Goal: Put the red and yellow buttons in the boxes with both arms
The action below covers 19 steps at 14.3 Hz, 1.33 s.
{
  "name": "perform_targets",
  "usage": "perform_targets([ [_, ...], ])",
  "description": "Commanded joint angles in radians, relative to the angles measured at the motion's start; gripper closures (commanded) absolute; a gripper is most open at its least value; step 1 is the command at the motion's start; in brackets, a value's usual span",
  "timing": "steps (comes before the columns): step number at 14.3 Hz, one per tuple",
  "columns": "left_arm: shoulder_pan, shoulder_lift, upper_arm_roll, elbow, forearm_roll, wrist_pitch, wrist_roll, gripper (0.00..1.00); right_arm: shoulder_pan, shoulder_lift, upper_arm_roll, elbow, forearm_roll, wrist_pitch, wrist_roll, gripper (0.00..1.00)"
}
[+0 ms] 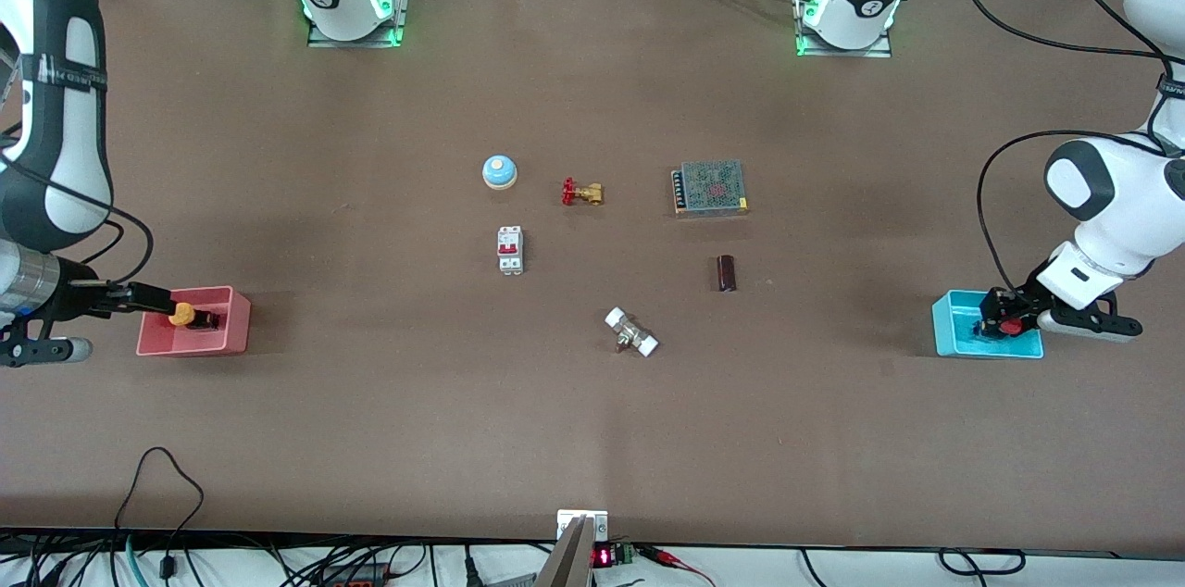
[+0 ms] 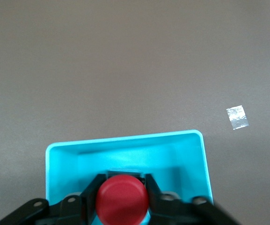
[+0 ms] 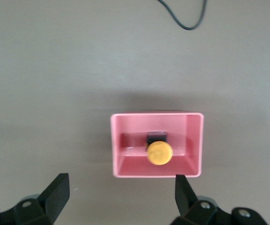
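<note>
The red button (image 1: 1013,325) is in the cyan box (image 1: 954,332) at the left arm's end of the table. My left gripper (image 1: 1007,318) is down in that box and opening to release the button. In the left wrist view the red cap (image 2: 122,200) sits between the black fingers (image 2: 90,193), inside the cyan box (image 2: 125,139). The yellow button (image 1: 182,314) lies in the pink box (image 1: 236,332) at the right arm's end. My right gripper (image 1: 130,320) is open and empty above that box's edge. The right wrist view shows the yellow button (image 3: 159,152) in the pink box (image 3: 130,166), apart from the fingers (image 3: 57,190).
Mid-table stand a blue-and-white bell (image 1: 499,171), a brass valve (image 1: 581,193), a meshed power supply (image 1: 710,188), a circuit breaker (image 1: 510,250), a dark cylinder (image 1: 727,273) and a white-ended fitting (image 1: 631,332). A tape scrap (image 2: 237,117) lies by the cyan box.
</note>
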Motion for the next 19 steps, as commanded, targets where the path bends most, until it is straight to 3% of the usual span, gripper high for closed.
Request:
perform_targets([
  [1,0.001,0.009,0.003,0.016,0.024,-0.01,0.011,0.25,0.059,-0.048,0.003,-0.022,0.015,-0.018,0.08,0.0],
  [5,0.001,0.009,0.003,0.016,0.024,-0.01,0.011,0.24,0.121,-0.125,0.001,-0.02,0.015,-0.113,0.189,0.0],
  [8,0.002,0.008,0.001,0.023,0.022,-0.01,0.009,0.04,0.119,-0.186,-0.002,-0.019,0.013,-0.187,0.203,0.0],
  [10,0.004,-0.009,0.0,0.044,0.022,-0.048,0.003,0.0,0.112,-0.219,-0.008,-0.019,0.009,-0.228,0.194,0.0],
  [15,-0.001,-0.057,-0.048,0.329,0.016,-0.572,-0.022,0.0,0.103,-0.242,-0.016,-0.017,-0.002,-0.287,0.197,0.0],
  [19,0.001,-0.147,-0.138,0.412,0.008,-0.899,-0.151,0.0,0.073,-0.292,0.029,-0.019,-0.04,-0.291,0.232,0.0],
])
